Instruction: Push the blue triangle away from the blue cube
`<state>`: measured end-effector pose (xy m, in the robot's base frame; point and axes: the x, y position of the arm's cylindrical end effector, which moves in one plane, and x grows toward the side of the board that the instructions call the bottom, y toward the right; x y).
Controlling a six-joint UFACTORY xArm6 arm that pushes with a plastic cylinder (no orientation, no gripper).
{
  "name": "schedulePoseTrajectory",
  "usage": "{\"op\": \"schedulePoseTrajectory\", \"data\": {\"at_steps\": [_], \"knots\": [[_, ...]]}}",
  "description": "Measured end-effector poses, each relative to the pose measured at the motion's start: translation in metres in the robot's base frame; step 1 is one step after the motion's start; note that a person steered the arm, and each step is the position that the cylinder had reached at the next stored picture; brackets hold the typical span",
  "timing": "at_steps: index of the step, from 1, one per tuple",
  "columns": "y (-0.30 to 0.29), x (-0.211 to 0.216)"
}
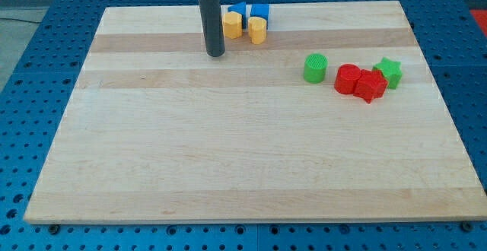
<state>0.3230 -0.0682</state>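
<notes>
— Where is the tip [215,55] sitting?

— It's resting on the tabletop [228,160]. The blue triangle [237,10] is lying just up and right of it, beside the blue cube [260,11], behind two yellow blocks [232,25].

— Is any claw showing?

— No claw, only the rod. Green and red blocks [359,80] are sitting well right.
</notes>
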Motion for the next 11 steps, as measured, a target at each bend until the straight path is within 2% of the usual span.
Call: {"op": "schedulePoseTrajectory", "data": {"at_steps": [1, 2, 3, 4, 5, 7, 8, 10, 11], "knots": [[0.002, 0.0], [0.036, -0.018], [0.141, -0.035], [0.167, -0.065], [0.161, -0.094], [0.038, -0.096], [0.02, -0.097], [-0.039, -0.131], [-0.05, -0.108]]}}
